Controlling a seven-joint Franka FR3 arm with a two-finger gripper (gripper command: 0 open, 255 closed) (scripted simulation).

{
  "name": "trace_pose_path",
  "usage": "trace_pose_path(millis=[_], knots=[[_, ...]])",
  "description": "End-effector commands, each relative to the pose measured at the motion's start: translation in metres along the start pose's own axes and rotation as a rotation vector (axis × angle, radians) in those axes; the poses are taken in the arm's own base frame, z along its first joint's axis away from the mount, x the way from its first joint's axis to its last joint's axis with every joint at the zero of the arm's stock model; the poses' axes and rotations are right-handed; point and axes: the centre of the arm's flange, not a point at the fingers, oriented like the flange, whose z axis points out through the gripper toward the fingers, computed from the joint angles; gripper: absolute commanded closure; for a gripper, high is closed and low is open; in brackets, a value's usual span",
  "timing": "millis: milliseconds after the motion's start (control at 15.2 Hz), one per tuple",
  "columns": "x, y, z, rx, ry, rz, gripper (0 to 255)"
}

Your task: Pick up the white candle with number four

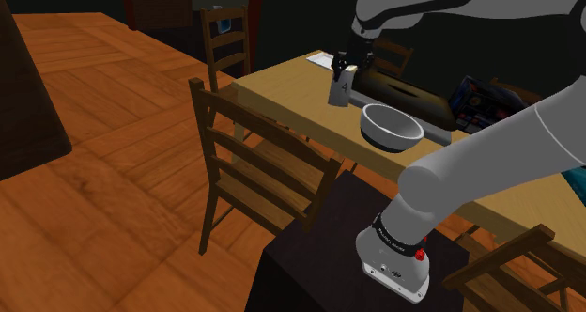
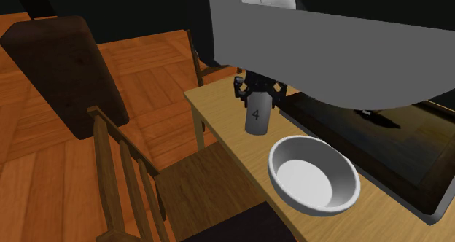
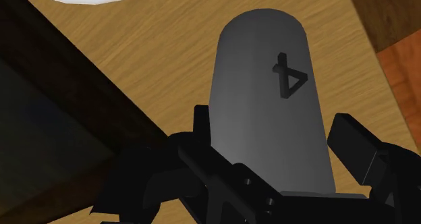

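The grey-white candle is a round-topped cylinder marked with a dark 4. It stands upright near the corner of the wooden table. My black gripper comes down over its top end and is open around it, one finger on each side. I cannot tell whether the candle's base rests on the tabletop or hangs just above it.
A white bowl sits close beside the candle, toward the stand. A dark flat slab lies behind both. Wooden chairs stand along the table's edge. A colourful box lies farther along the table.
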Motion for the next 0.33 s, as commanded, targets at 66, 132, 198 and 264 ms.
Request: trace_pose_path(millis=[66,132,198,264], knots=[[0.001,0.002,-0.017,0.0,0.0,0.0,255],[0.002,0.002,-0.023,0.0,0.0,0.0,255],[0.002,0.002,-0.023,0.0,0.0,0.0,255],[0.002,0.002,-0.023,0.0,0.0,0.0,255]])
